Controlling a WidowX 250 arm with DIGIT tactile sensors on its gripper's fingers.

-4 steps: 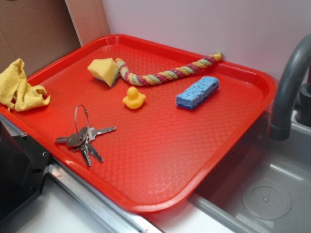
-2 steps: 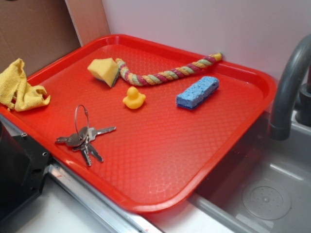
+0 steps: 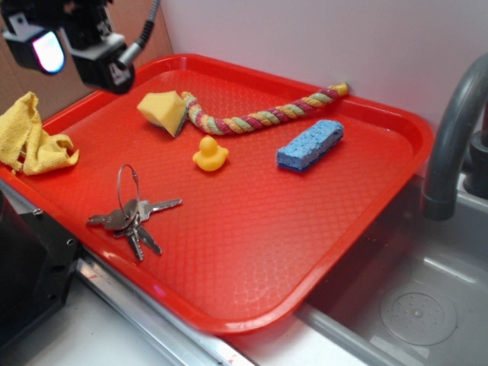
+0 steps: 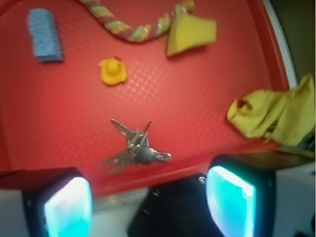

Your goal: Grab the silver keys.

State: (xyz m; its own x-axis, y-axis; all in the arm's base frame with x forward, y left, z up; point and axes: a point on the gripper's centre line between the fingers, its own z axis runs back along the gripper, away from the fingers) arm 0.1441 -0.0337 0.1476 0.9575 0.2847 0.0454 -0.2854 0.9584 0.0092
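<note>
The silver keys [image 3: 131, 216] lie flat on the red tray [image 3: 274, 229] near its front left edge, with the wire ring standing up behind them. My gripper [image 3: 76, 59] hangs high, roughly above the keys. Its jaws stand wide open with nothing between them. In the wrist view the keys [image 4: 136, 150] lie ahead of the gripper [image 4: 148, 207], between the two glowing pads [image 4: 232, 202], just inside the tray's edge [image 4: 163, 173].
On the tray are a yellow duck [image 3: 210, 154], a yellow sponge [image 3: 162, 110], a striped rope [image 3: 263, 117] and a blue sponge [image 3: 310, 143]. A yellow cloth [image 3: 30, 141] hangs over the left rim. A black box [image 3: 30, 267] sits front left, a faucet [image 3: 454, 137] and sink right.
My gripper has come into the exterior view at the top left; earlier it was out of frame. The keys and the other things have not moved.
</note>
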